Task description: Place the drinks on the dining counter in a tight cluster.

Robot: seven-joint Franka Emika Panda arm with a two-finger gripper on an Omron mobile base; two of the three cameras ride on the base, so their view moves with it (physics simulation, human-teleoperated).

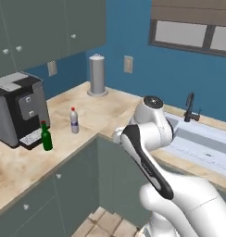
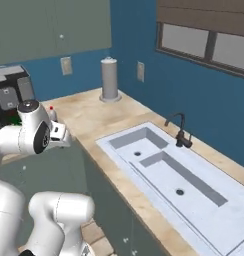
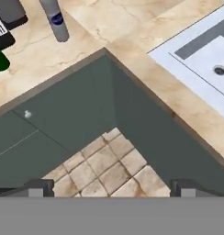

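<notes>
While the white arm (image 1: 149, 152) folds over the inner corner of the L-shaped cabinets, its end effector (image 3: 111, 187) hangs above the tiled floor (image 3: 104, 165) with its two dark finger tips (image 3: 39, 187) standing wide apart and nothing between them. The small silver-white bottle with a red cap (image 1: 74, 120) stands upright on the beige marble-look tabletop (image 1: 101, 115), out in the open and to the right of the grey and black coffee machine (image 1: 17, 107). The slim dark green bottle with a red cap (image 1: 46, 136) stands upright just beside the near right corner of that machine, close to its drip tray. The two bottles are near each other but clearly apart. In the hand view both sit at the far left, well away from the finger tips. A tall grey cylindrical canister (image 1: 97, 75) stands at the far corner of the tabletop against the blue wall (image 1: 133, 37). To the right, a white double sink (image 2: 169, 170) with a dark faucet (image 2: 180, 131) is set into the tabletop below a window (image 2: 204, 42). Grey-green cabinet fronts (image 3: 86, 110) run under the tabletop.
</notes>
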